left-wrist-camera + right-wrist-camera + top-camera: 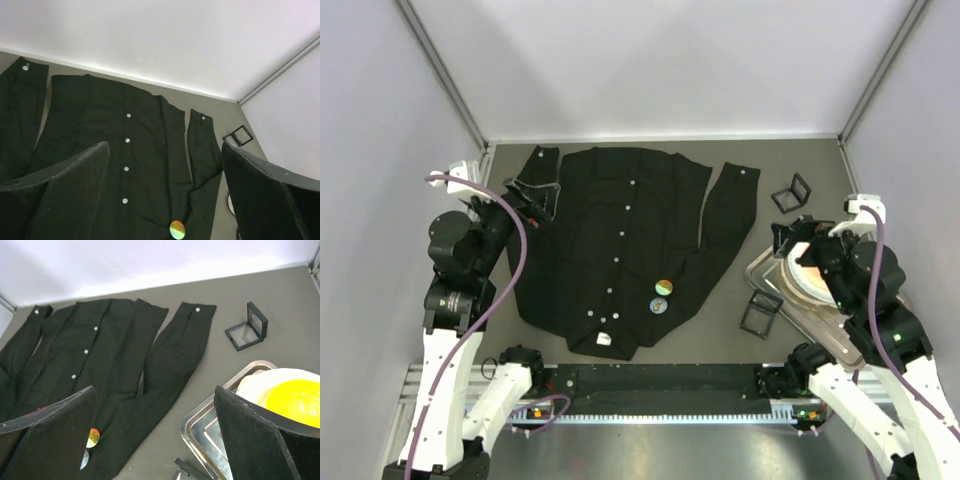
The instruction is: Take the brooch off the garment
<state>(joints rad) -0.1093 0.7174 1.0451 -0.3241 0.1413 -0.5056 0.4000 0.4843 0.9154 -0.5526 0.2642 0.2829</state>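
Observation:
The garment point(620, 250) is a black button-up shirt lying flat in the middle of the table, with a row of white buttons and a white tag point(603, 339) at the collar. A round orange-green brooch point(663, 286) sits on its lower right front, and a second round pale-blue one point(659, 305) lies just below it. My left gripper point(535, 195) hangs open above the shirt's left sleeve. My right gripper point(790, 240) hangs open to the right of the shirt. The left wrist view has the brooch point(177, 229) low between the fingers point(60, 190). In the right wrist view the brooch point(92, 437) shows beside the left finger point(50, 435).
A metal tray point(817, 328) holding a white plate with something yellow point(290, 395) lies under the right arm. One small open black frame box point(792, 192) stands at the back right, another point(760, 312) by the tray's near corner. Walls close in on three sides.

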